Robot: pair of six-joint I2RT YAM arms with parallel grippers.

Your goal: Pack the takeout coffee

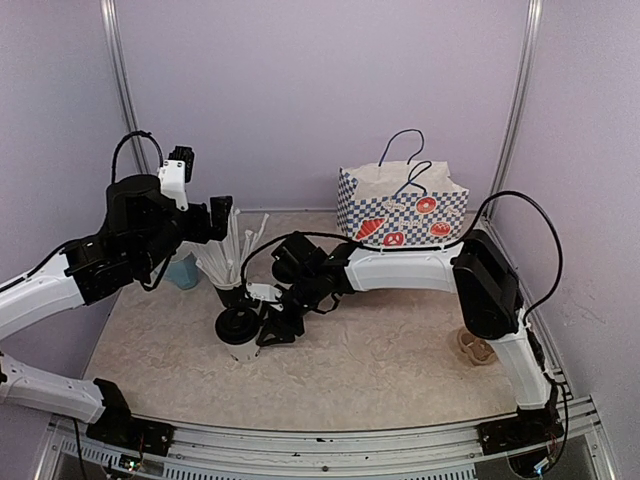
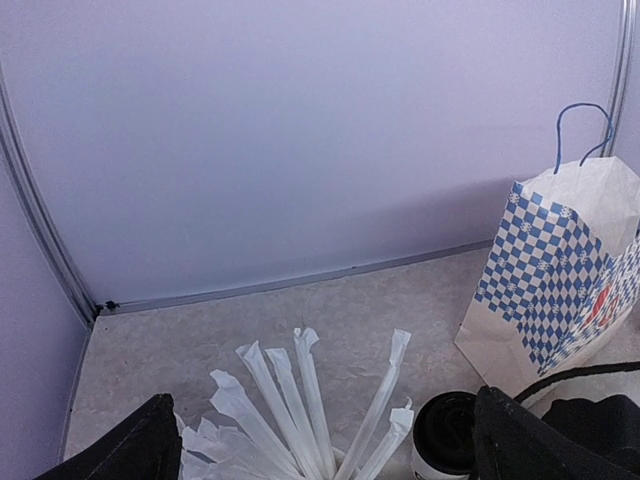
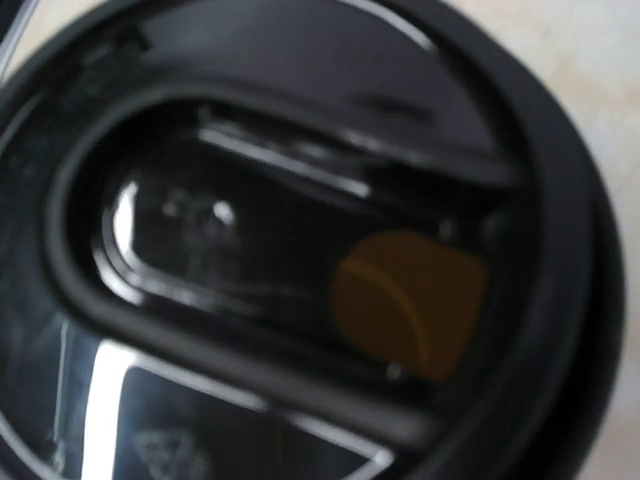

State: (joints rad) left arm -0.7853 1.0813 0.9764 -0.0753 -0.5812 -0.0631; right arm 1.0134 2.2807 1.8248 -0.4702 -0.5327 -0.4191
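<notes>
A black cup of white wrapped straws (image 1: 228,285) stands just behind a black-lidded white paper cup (image 1: 240,330); a blue-checked paper bag (image 1: 403,212) sits well to the right. Our outstretched right gripper (image 1: 272,325) is at the cup, but we cannot make out its grip. Our left gripper (image 1: 220,218) hangs above, jaws spread wide.

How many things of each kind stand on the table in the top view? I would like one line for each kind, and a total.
White paper cup with black lid: 2
Black cup of wrapped straws: 1
Light-blue mug: 1
Checkered paper bag: 1
Small tan object: 1
Total: 6
</notes>
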